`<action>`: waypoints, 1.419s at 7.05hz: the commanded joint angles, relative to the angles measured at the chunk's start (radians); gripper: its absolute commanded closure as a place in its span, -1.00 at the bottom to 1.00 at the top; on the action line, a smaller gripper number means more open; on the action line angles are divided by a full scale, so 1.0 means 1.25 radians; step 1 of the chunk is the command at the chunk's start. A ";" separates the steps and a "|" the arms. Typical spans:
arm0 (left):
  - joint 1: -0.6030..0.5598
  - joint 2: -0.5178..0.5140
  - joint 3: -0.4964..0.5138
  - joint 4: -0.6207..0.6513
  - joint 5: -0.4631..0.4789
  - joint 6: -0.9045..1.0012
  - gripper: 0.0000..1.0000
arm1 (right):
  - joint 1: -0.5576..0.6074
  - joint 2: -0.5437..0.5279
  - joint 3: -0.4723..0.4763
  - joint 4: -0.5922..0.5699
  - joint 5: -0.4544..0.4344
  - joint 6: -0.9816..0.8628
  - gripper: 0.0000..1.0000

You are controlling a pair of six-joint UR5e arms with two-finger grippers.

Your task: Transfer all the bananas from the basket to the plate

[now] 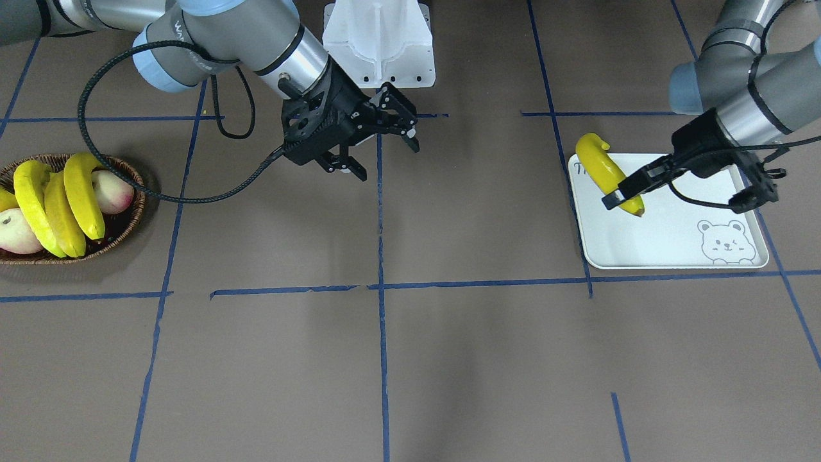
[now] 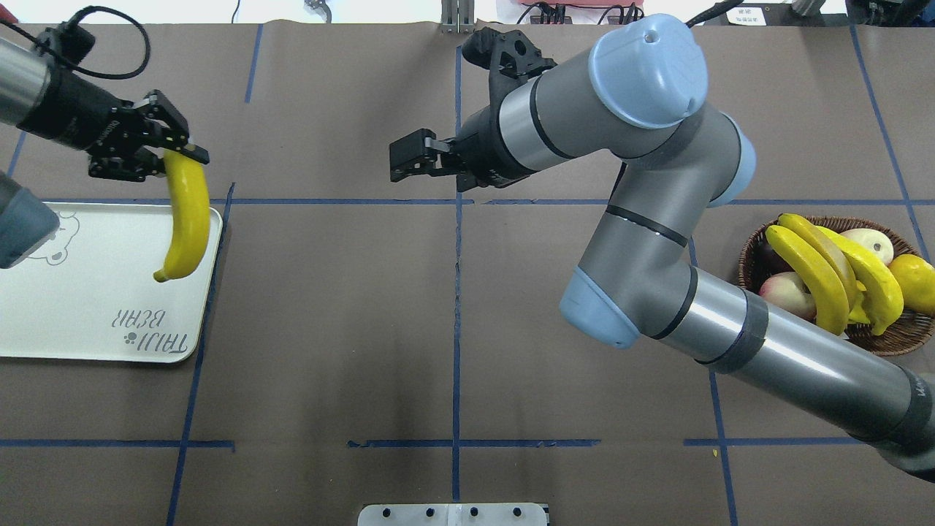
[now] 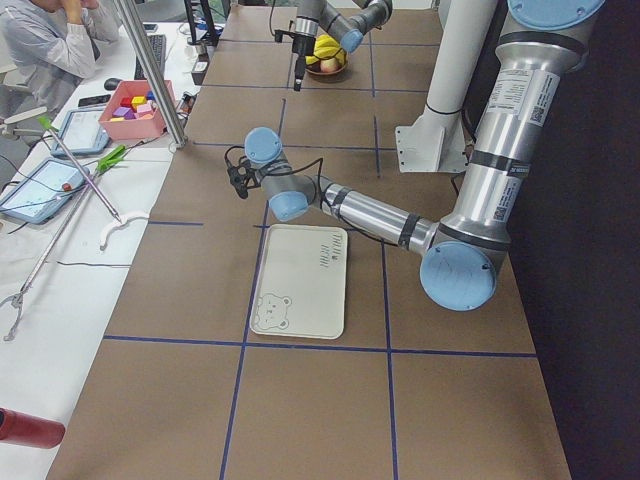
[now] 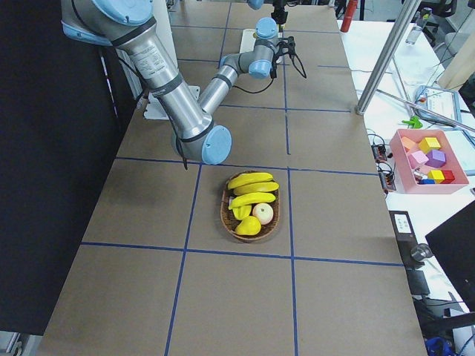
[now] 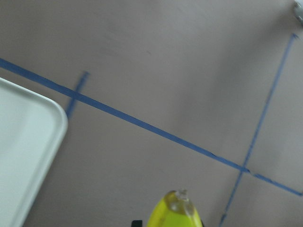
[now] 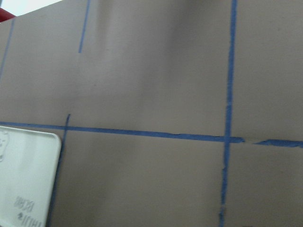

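Currently on your table [image 1: 449, 359], which is covered in matt brown paper gridded with blue tape:

- Left gripper [image 2: 174, 155]: black two-finger unit, jaws clamped on the far end of one banana [image 2: 186, 219]. You'll see this fruit is smooth, bright yellow and gently curved. It lies over the corner of the plate [image 2: 73, 314], with its free tip inside the rim. Whether it rests on the surface you cannot tell.
- Plate: glossy white rectangular tray with rounded corners and a raised lip. It is printed with "TAIJI BEAR" and a grey bear outline.
- Right gripper [image 1: 385, 157]: black linkage fingers, jaws apart and holding nothing. You'll find it above bare paper near the table's middle, well apart from both containers.
- Basket [image 2: 749, 256]: shallow oval of dark brown woven wicker, at the robot's right end of the table.
- Three bananas [image 2: 833, 270]: slender, curved and glossy yellow. They lie side by side across the basket, on top of the other fruit.
- Peaches [image 1: 114, 191]: round, pink-white and matt, tucked under and beside those bananas.
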 commanded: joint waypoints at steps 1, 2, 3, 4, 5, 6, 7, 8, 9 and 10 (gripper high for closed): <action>-0.024 0.046 0.077 0.002 0.002 0.003 1.00 | 0.046 -0.016 0.002 -0.155 0.009 -0.135 -0.99; -0.023 0.060 0.120 0.001 0.018 0.003 1.00 | 0.083 -0.050 0.010 -0.164 0.045 -0.194 -0.99; -0.024 0.078 0.151 0.001 0.032 0.053 1.00 | 0.113 -0.081 0.022 -0.164 0.083 -0.236 -0.99; -0.033 0.097 0.196 0.001 0.032 0.159 1.00 | 0.117 -0.082 0.019 -0.164 0.085 -0.245 -0.99; -0.062 0.097 0.245 -0.001 0.032 0.219 1.00 | 0.117 -0.082 0.019 -0.164 0.085 -0.246 -0.99; -0.069 0.097 0.279 -0.005 0.040 0.246 1.00 | 0.116 -0.082 0.018 -0.164 0.084 -0.247 -0.99; -0.069 0.091 0.304 -0.009 0.084 0.255 1.00 | 0.116 -0.082 0.018 -0.164 0.084 -0.250 -0.99; -0.069 0.088 0.308 -0.007 0.089 0.255 0.94 | 0.116 -0.082 0.018 -0.164 0.084 -0.250 -0.99; -0.069 0.090 0.308 -0.008 0.091 0.257 0.27 | 0.117 -0.084 0.018 -0.164 0.085 -0.251 -0.99; -0.078 0.088 0.306 -0.009 0.091 0.277 -0.97 | 0.120 -0.087 0.019 -0.159 0.086 -0.251 -0.99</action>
